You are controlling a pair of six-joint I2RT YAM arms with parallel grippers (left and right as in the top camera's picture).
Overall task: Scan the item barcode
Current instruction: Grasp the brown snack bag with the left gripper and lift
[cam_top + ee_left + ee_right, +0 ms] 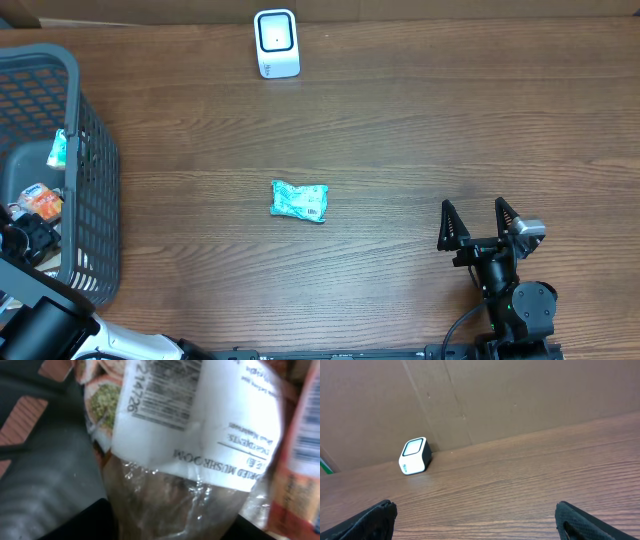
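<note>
Mid-table, teal packet [298, 200]; scanner [276, 43] beyond.

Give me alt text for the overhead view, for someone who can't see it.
A teal packet lies alone on the wooden table. A white scanner stands at the far edge, a grey basket at the left with the left arm reaching in. The right fingers stand open, empty.

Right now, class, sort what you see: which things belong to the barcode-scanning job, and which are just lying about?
Job: white scanner; mushroom packet, barcode showing; grey basket of packets.
Lying about: teal packet alone mid-table, probably; orange packet in the basket; cardboard backdrop.
</note>
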